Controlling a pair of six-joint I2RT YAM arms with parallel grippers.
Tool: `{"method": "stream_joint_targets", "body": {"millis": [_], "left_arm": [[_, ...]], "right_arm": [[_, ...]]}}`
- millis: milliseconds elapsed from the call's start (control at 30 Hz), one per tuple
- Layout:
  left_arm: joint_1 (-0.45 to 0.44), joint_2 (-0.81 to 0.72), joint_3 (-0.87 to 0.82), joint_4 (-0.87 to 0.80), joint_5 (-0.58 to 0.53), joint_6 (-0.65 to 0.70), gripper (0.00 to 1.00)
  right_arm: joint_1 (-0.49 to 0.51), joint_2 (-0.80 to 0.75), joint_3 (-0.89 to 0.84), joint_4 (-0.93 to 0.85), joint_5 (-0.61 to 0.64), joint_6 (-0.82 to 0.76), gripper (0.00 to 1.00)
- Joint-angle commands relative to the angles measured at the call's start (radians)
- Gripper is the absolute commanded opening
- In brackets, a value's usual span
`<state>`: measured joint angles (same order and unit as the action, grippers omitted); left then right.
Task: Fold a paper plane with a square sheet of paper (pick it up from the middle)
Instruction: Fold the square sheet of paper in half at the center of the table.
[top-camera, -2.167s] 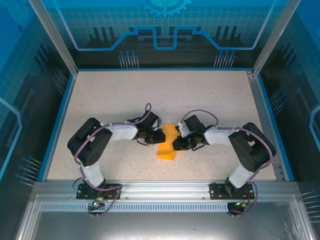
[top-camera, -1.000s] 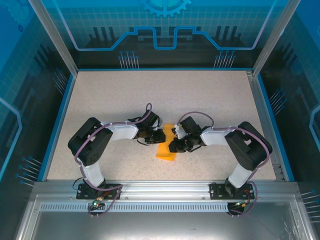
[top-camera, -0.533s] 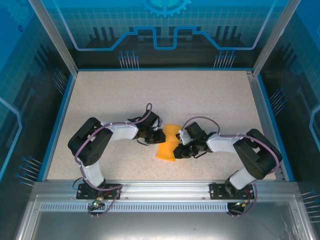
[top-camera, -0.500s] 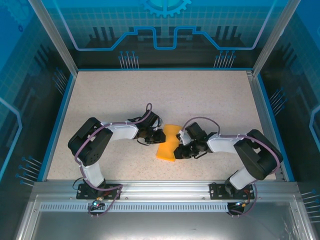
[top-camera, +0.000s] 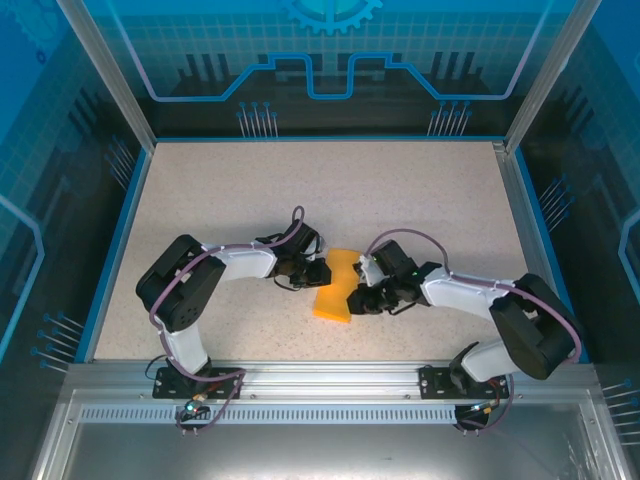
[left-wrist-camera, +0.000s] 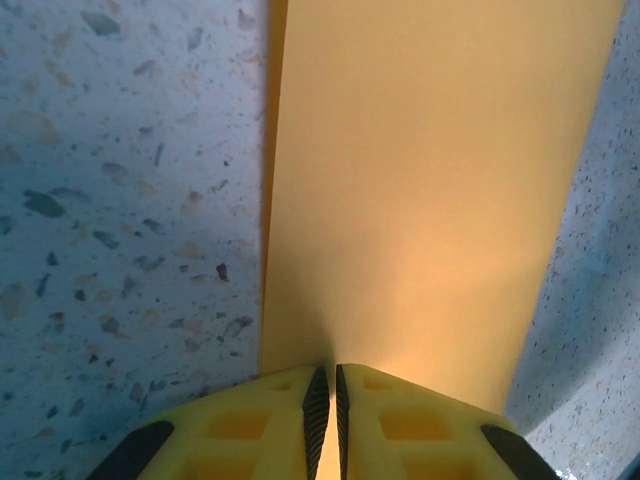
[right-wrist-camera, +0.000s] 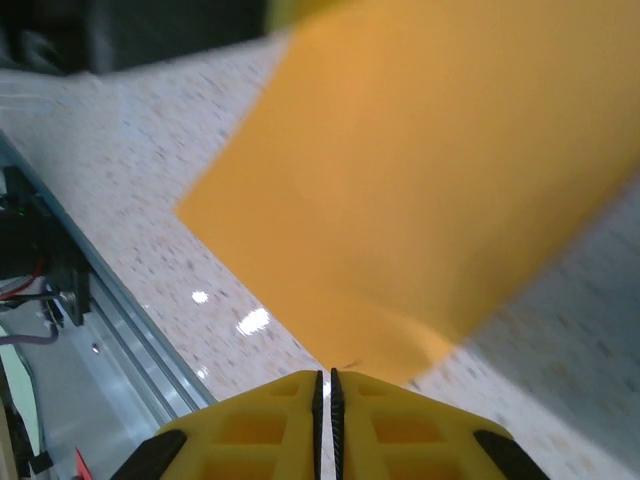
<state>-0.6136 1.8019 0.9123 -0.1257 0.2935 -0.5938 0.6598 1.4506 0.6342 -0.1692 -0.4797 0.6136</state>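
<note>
The orange-yellow sheet of paper (top-camera: 335, 290) sits near the middle of the table (top-camera: 420, 200), just in front of the two arms and between their end effectors. From above it looks like a narrow oblong rather than a square. I take that to mean it has been folded once along its length, though I can't make out the layers.

The left end effector (top-camera: 320, 272) meets the sheet from the left. In its wrist view the yellow fingers (left-wrist-camera: 270, 430) are pressed together, with the paper's near edge running in between them, so it is clamped on the sheet. The right end effector (top-camera: 353, 299) comes in from the right at the near end. In its wrist view the fingers are slightly apart above a corner of the paper. That part of the sheet looks raised off the table, but the view is blurred.

By my reckoning the job is in its early stages. There's no pointed nose, no slanted corner folds and no wings, so nothing here reads as a plane. The nose folds, the wing folds and the final creasing all remain.
</note>
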Motion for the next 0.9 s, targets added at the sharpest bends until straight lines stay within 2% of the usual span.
{"method": "stream_joint_targets", "body": {"millis": [0,167,333,867], "left_arm": [[-0.005,0.056,-0.056,-0.184,-0.091,0.020,0.17],[-0.004,0.051,-0.054,-0.189,-0.097,0.025,0.17],[-0.004,0.053,-0.059,-0.182,-0.098,0.028,0.17],[-0.004,0.068,-0.064,-0.180,-0.097,0.036,0.17]], "right_arm": [[0.049,0.090,0.072,0.031,-0.016,0.009,0.13],[0.078,0.187,0.097,0.004,0.006,-0.025,0.13],[0.081,0.198,0.065,-0.029,0.028,-0.051,0.13],[0.077,0.019,-0.160,-0.062,0.065,-0.018,0.13]]}}
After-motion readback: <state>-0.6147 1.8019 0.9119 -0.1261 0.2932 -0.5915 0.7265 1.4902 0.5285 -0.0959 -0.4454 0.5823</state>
